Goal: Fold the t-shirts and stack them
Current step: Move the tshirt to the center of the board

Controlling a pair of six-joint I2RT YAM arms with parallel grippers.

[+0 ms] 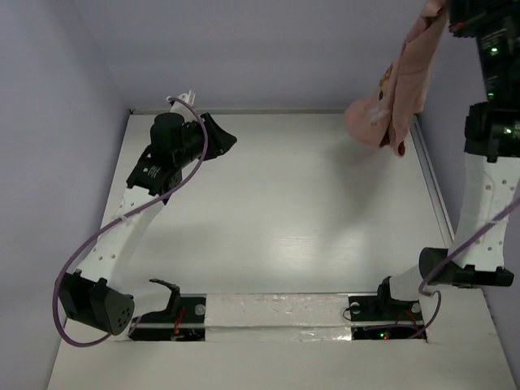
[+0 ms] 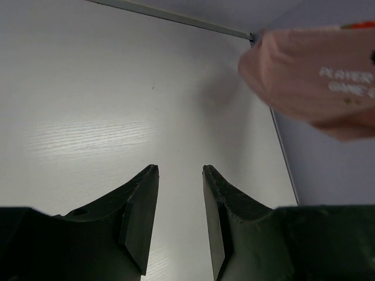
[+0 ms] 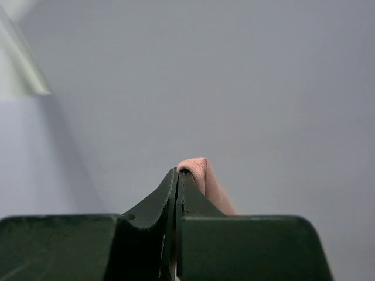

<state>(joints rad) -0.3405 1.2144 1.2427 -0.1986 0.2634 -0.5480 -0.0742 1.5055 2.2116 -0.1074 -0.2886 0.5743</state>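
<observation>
I am pinching the dusty-pink t-shirt [image 1: 402, 89] in my clamped right gripper [image 3: 177, 172], dangling it over the table's [image 1: 284, 211] far right corner, while my left gripper [image 2: 180, 170], jaws apart and empty, should catch its lower hem.

The t-shirt [image 1: 404, 77] runs off the overhead view's top edge. Its white lettering [image 2: 347, 82] is blurred and cropped at right; the right gripper [image 3: 177, 172] hides all but a fold.

Right claw [image 3: 177, 173] pinches a fold of pink t-shirt [image 3: 199, 170]
</observation>
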